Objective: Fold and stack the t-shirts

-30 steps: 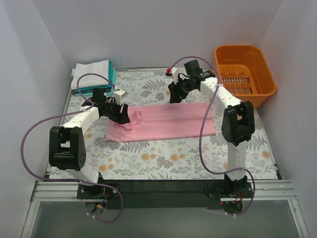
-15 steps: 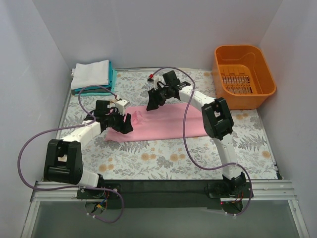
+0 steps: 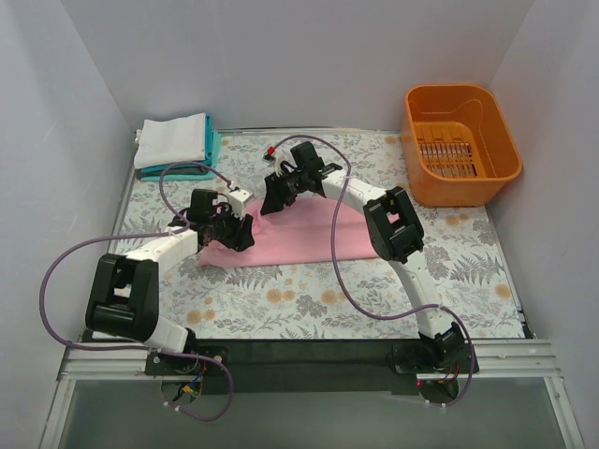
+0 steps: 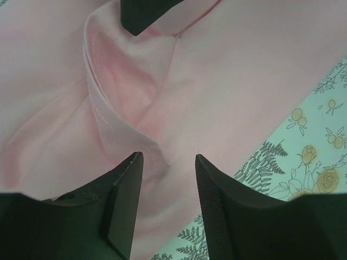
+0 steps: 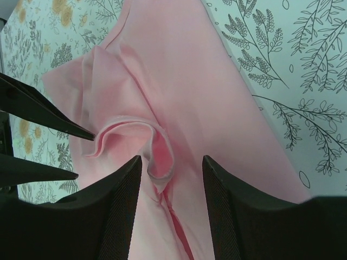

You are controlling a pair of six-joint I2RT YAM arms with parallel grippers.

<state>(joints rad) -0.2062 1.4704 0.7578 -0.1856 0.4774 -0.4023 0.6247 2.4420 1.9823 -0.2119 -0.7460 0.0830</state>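
Spread-fingered, the left gripper [image 3: 239, 229] is hanging low over the left end of the pink t-shirt [image 3: 314, 234]. Its wrist view is showing the two dark fingers [image 4: 122, 206] standing apart. A rolled, stitched hem fold is lying between and just beyond them, and nothing is being pinched.

Behind it, in the far left corner of the table [image 3: 309, 304], the white t-shirt [image 3: 173, 138] is lying folded on top of the teal t-shirt [image 3: 214, 142], whose edge is peeking out on the right side.

The pink t-shirt is lying as a long band across the middle of the floral table. Its right part is lying flat, while its left end is bunching into a raised pucker.

Stretching far over to the left, the right gripper [image 3: 271, 199] is hovering at the far edge of that bunched end, just beside the left gripper. Its jaws are likewise standing parted, with the pucker lying between them in the wrist view. Whether its pads are touching the cloth I cannot tell.

At the far right, the orange basket [image 3: 460, 173] is sitting well apart from the pink t-shirt.
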